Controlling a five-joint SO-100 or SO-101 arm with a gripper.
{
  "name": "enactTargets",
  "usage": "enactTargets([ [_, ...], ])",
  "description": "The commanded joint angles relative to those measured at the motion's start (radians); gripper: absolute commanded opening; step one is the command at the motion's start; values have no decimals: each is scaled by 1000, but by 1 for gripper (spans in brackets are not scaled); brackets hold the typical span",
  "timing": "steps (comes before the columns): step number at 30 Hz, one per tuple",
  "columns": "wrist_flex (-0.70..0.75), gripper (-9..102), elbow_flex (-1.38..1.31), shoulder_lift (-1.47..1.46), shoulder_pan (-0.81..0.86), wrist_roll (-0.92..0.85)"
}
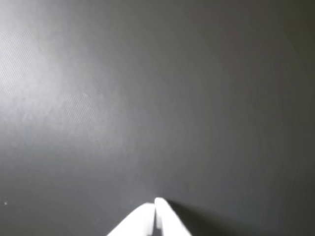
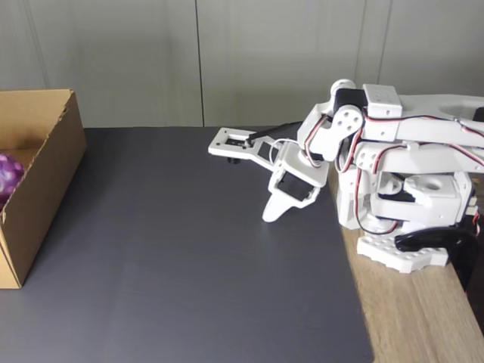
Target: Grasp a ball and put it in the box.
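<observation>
The mottled pink-purple bumpy ball (image 2: 9, 175) already lay inside the large brown cardboard box (image 2: 47, 181) at the frame's left edge — the task looked done. The white tool (image 2: 274, 212), fingers pressed together and empty, hung mid-frame above the dark table (image 2: 181, 272); nothing remained but parking.

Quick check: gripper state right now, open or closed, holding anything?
White two-finger gripper: closed, fingertips together, holding nothing, just above the dark grey table mat.

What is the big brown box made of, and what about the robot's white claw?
The box looks like plain matte brown cardboard with folded edges. The gripper looks like smooth white hard plastic, probably 3D-printed, though that's a guess.
</observation>
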Motion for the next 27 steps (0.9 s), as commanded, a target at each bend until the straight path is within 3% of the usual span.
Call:
enactTargets([
  [1, 34, 0, -6, -8, 11, 5],
  [14, 149, 0, -6, -8, 41, 6],
  [27, 149, 0, -6, -8, 41, 8],
])
